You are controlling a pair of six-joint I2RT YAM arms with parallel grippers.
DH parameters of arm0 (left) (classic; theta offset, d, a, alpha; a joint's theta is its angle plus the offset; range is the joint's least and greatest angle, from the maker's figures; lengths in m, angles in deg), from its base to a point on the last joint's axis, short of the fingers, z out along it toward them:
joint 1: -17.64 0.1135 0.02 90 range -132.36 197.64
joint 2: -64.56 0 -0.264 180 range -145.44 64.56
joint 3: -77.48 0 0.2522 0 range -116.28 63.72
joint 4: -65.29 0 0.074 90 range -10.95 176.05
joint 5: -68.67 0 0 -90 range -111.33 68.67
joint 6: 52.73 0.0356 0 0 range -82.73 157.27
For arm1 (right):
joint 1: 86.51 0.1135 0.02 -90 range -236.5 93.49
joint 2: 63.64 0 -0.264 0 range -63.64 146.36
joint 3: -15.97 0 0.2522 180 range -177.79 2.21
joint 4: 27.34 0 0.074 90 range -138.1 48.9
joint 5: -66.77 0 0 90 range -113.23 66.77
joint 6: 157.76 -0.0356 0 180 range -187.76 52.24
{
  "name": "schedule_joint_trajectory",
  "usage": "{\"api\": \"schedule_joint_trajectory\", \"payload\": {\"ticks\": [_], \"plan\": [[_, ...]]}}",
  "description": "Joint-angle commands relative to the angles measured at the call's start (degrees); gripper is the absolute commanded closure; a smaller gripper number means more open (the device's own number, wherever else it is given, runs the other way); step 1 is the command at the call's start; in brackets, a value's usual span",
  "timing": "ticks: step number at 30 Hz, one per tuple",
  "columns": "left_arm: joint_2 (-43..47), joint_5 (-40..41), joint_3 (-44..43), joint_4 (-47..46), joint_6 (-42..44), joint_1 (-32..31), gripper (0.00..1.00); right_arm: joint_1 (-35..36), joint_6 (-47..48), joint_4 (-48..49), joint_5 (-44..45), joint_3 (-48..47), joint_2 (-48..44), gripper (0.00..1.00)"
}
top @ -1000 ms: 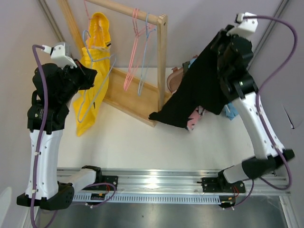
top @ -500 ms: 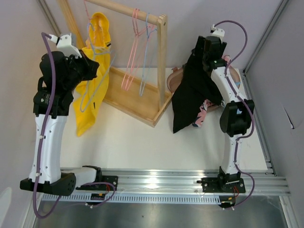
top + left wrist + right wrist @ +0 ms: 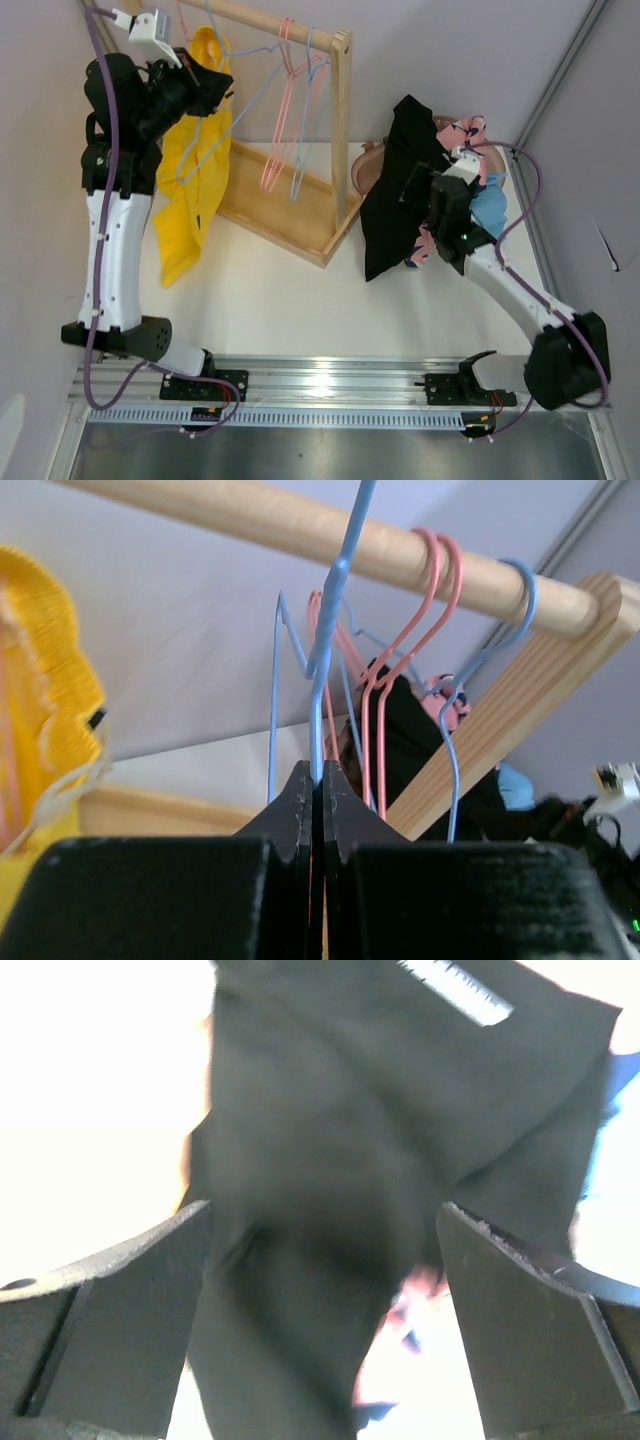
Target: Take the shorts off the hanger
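Observation:
The black shorts (image 3: pixel 392 205) (image 3: pixel 330 1140) lie draped over the left side of a heap of clothes, one end hanging down to the table. My right gripper (image 3: pixel 418 195) (image 3: pixel 325 1330) hovers open right over them; the cloth fills the space between its wide-apart fingers, which do not pinch it. My left gripper (image 3: pixel 212 90) (image 3: pixel 318 770) is raised near the wooden rod (image 3: pixel 300 535), shut on the wire of a bare blue hanger (image 3: pixel 335 590) (image 3: pixel 205 160).
A wooden clothes rack (image 3: pixel 342 120) stands at the back with pink hangers (image 3: pixel 285 110) and another blue one on its rod. A yellow garment (image 3: pixel 195 170) hangs beside my left arm. A brown basket (image 3: pixel 365 165) holds pink and blue clothes (image 3: pixel 485 205).
My right arm swung down and back toward the clothes heap, opened, and let the shorts drop onto it. My left arm lifted the blue hanger up toward the rod.

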Motion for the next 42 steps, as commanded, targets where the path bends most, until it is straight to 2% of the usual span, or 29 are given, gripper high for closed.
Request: {"api": "schedule_joint_trajectory", "payload": {"ticks": [1,6,15,17,18,21,22,24,28,34,36,40,42], "plan": [[-5.7,-7.7,-7.6,-5.1,-3.9,-0.4,1.00,4.7,-4.3,3.3,2.6,6.7,-8.8,0.01],[-13.2,-7.1,-11.4,-3.3,-3.2,-3.4,1.00,8.9,-6.4,0.4,3.9,11.3,-15.9,0.01],[-13.0,-0.9,-11.1,1.9,0.6,-6.4,0.98,12.6,-8.6,-3.3,5.2,15.7,-21.4,0.01],[-11.2,0.9,-11.0,3.4,1.2,-6.4,0.88,13.1,-8.8,-4.0,5.4,15.9,-22.1,0.00],[-10.5,2.9,-10.9,4.0,1.7,-6.5,0.74,13.3,-8.9,-4.6,5.6,16.0,-22.4,0.01],[-7.5,7.2,-10.2,5.2,3.8,-6.4,0.41,14.2,-9.2,-5.8,6.2,16.4,-23.8,0.01],[-6.2,8.6,-10.2,5.6,4.9,-6.3,0.38,14.5,-9.4,-6.1,6.3,16.6,-24.2,0.01],[-5.3,13.3,-10.0,5.6,5.5,-5.9,0.39,15.0,-9.5,-7.0,6.4,17.4,-25.5,0.01],[-4.0,13.2,-8.7,4.3,3.8,-0.9,0.41,15.5,-10.1,-8.7,6.5,18.9,-27.6,0.01],[-5.8,16.1,-10.0,2.1,4.2,4.5,0.31,15.6,-10.1,-10.3,6.2,20.4,-30.1,0.01],[-8.5,16.0,-11.0,1.1,4.1,5.9,0.30,15.6,-9.5,-10.8,5.9,20.1,-30.2,0.01],[-15.7,14.5,-19.6,2.3,2.8,10.5,0.31,15.7,-8.1,-11.4,5.1,19.2,-30.1,0.01],[-17.7,12.3,-21.1,1.4,2.6,10.9,0.32,15.6,-6.7,-11.1,4.4,19.3,-29.7,0.01]]}}
